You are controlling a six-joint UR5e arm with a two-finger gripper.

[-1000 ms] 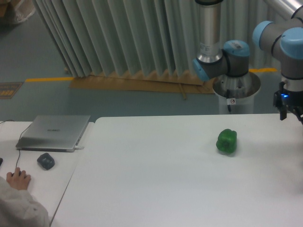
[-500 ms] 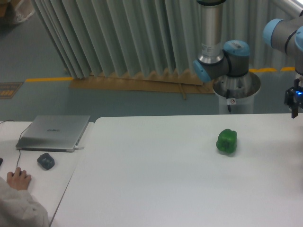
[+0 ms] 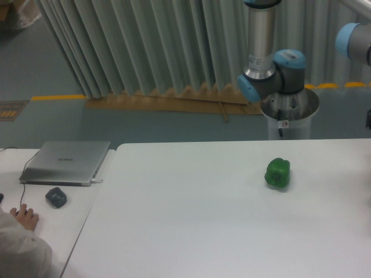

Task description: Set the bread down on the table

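Note:
The bread is out of view. The white table fills the lower middle and right of the camera view. The arm's base stands behind the table's far edge, and a blue joint shows at the upper right. Only a dark sliver of the arm's wrist shows at the right edge, above the table's far right. The gripper itself is beyond the frame, so what it holds cannot be seen.
A glossy green bell pepper sits on the table's right part. A smaller white desk at the left bears a closed laptop, a dark mouse and a person's hand.
The arm's wrist and gripper have moved right, from above the table's right end to beyond the frame edge. The person's hand has shifted slightly. The pepper has not moved.

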